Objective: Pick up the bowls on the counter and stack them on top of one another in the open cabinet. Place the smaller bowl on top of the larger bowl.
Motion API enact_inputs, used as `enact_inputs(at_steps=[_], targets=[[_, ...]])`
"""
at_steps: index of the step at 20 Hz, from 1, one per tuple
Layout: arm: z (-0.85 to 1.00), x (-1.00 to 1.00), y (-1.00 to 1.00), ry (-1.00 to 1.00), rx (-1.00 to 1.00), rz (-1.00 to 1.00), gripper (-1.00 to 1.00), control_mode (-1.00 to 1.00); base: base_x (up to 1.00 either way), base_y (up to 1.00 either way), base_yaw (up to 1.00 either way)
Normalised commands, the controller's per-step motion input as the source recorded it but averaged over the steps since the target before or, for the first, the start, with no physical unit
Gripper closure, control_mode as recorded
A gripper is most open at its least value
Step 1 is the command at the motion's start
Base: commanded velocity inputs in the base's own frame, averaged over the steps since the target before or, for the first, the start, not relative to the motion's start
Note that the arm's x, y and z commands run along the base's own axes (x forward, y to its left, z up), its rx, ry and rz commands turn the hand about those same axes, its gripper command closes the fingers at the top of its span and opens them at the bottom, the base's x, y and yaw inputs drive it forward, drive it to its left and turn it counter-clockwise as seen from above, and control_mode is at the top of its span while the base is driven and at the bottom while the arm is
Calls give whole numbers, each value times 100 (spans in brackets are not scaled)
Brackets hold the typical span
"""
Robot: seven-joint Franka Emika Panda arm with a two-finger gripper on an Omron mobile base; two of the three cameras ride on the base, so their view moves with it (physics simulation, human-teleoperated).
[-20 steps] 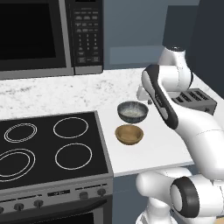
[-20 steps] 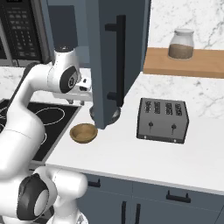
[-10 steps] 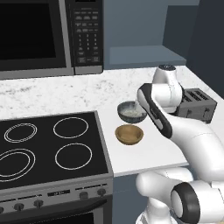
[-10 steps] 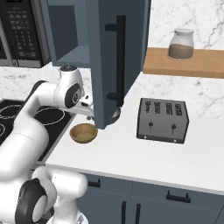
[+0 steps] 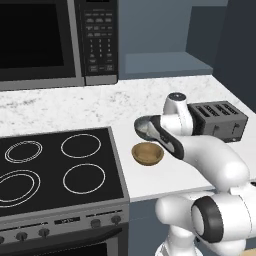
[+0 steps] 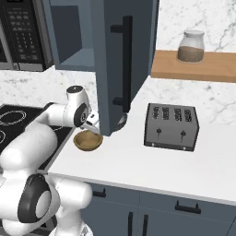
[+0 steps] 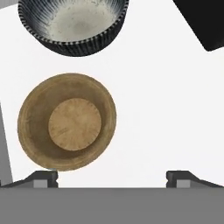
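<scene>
The smaller bowl (image 7: 68,122), shallow and tan wood, sits on the white counter (image 7: 157,109) with the larger bowl (image 7: 74,22), dark grey-blue with a pale speckled inside, just beyond it. My gripper (image 7: 111,178) hangs open above the counter, looking straight down. Its left fingertip (image 7: 41,177) is over the wooden bowl's near rim, and nothing is between the fingers. From the right base view my gripper (image 6: 93,125) hovers just over the wooden bowl (image 6: 87,140). In the left base view the arm covers part of the dark bowl (image 5: 144,126), with the wooden bowl (image 5: 147,153) in front. The open cabinet (image 5: 160,62) is up behind them.
The cabinet's open door (image 6: 124,64) hangs just right of the bowls and hides most of the dark one there. A toaster (image 6: 170,126) stands to the right, the black stovetop (image 5: 55,165) to the left, and the microwave (image 5: 50,40) above it. A jar (image 6: 190,46) sits on a wooden ledge.
The arm has folded down and the hand has dropped from well above the counter to just over the bowls. Both bowls stay where they were.
</scene>
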Motion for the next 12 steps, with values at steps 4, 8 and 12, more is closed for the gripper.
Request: enact_inputs(at_steps=[4,8,12], targets=[[-15,37,7,0,-1,-4,-100,-100,0,0,0],[-41,13,0,2,0,0,-100,-100,0,0,0],[-51,10,0,3,3,0,-100,-100,0,0,0]])
